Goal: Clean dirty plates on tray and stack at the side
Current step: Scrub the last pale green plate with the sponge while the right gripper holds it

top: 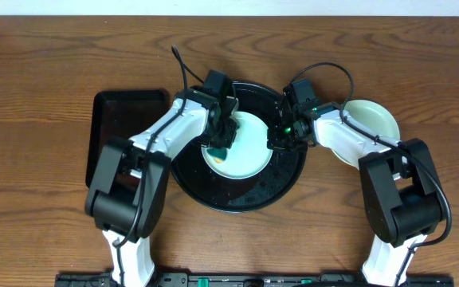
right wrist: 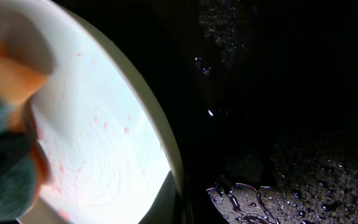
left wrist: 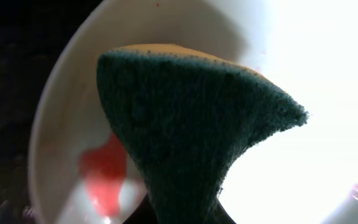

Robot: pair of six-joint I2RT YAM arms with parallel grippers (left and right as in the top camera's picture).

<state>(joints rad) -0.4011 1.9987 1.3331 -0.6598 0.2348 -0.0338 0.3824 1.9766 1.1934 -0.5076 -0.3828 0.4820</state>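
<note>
A pale blue-green dirty plate [top: 249,155] lies on the large round black tray [top: 237,195]. My left gripper [top: 223,137] is shut on a green-and-yellow sponge [top: 217,153] and presses it on the plate's left part. In the left wrist view the sponge [left wrist: 191,124] fills the middle, with a red sauce smear [left wrist: 104,177] on the plate [left wrist: 61,118] beside it. My right gripper [top: 280,137] is shut on the plate's right rim [right wrist: 166,143]. Faint pink specks show on the plate [right wrist: 104,143]. A pale yellow plate [top: 371,119] sits on the table to the right of the tray.
A smaller rectangular black tray [top: 126,119] lies on the wooden table to the left of the round tray. The round tray's floor [right wrist: 278,174] is wet with droplets. Both arms reach over the tray from its two sides.
</note>
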